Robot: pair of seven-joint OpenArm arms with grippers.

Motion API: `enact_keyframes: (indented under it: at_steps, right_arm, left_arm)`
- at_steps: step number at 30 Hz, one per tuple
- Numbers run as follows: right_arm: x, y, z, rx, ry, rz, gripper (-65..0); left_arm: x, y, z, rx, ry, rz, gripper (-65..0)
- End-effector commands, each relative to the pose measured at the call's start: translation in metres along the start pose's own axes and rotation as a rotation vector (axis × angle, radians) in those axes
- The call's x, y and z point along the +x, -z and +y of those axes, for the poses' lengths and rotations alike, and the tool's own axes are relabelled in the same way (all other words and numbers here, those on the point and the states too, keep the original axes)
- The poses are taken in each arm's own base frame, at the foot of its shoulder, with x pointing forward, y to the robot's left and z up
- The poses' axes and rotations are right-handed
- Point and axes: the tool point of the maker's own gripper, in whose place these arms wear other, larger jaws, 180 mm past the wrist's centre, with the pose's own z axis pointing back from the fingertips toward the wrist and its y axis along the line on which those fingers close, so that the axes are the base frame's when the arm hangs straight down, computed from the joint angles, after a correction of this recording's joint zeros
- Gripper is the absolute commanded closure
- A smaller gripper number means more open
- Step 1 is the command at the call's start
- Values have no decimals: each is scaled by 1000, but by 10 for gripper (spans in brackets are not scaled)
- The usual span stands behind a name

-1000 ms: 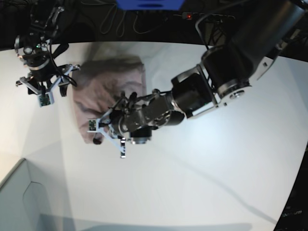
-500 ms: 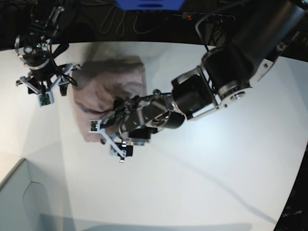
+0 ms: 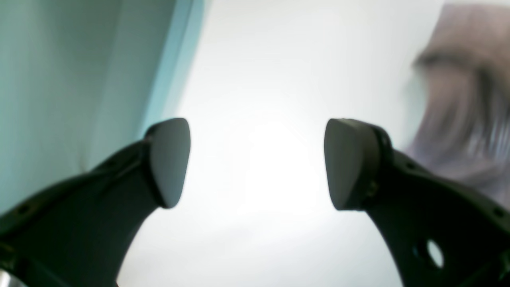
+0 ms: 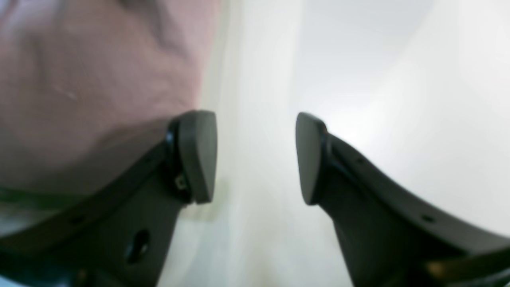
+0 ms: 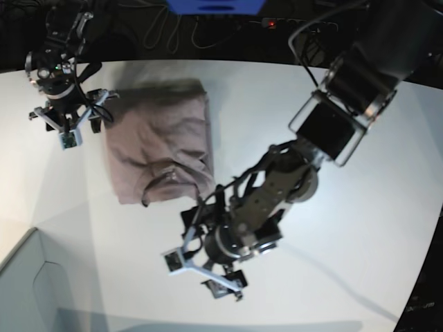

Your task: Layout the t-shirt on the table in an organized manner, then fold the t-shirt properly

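The dusty pink t-shirt (image 5: 159, 142) lies in a folded, wrinkled rectangle on the white table (image 5: 332, 235), with a loose fold at its near edge. My left gripper (image 5: 199, 275) hovers open over bare table in front of the shirt, with nothing between its fingers. In the left wrist view the left gripper (image 3: 257, 163) is wide open and the t-shirt (image 3: 466, 99) shows blurred at the upper right. My right gripper (image 5: 69, 124) stands open just left of the shirt's far corner. In the right wrist view the right gripper (image 4: 257, 157) is empty, and the t-shirt (image 4: 99, 71) lies beside its left finger.
A pale grey box corner (image 5: 31, 290) sits at the front left and shows as a grey box wall (image 3: 59, 79) in the left wrist view. Beyond the table's curved far edge lie dark cables (image 5: 166, 34) and a blue object (image 5: 214, 5).
My left gripper has opened and let go of the shirt's near edge. It then swung away toward the front of the table. The right arm has hardly moved.
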Motion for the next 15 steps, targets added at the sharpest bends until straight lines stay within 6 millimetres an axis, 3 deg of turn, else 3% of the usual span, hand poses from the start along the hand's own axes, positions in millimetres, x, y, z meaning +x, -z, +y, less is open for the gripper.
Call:
enact_keyframes:
  at_steps: [1, 4, 7, 11, 15]
  right_arm:
    - [13, 2, -7, -5, -8, -41, -315]
    - [4, 12, -2, 19, 6, -15, -314]
    - [-2, 14, 2, 33, 13, 0, -314]
    - [-10, 12, 20, 68, 13, 13, -314]
    - [-14, 0, 44, 120, -6, -39, -314]
  left_arm:
    - [-4, -14, 30, 81, -35, -10, -503]
    - [-66, -49, 41, 165, -192, 83, -503]
    - [-128, -88, 36, 238, -345, 193, -503]
    - [-204, -146, 12, 330, -526, 331, -503]
    - [-255, -193, -25, 370, -638, 462, -503]
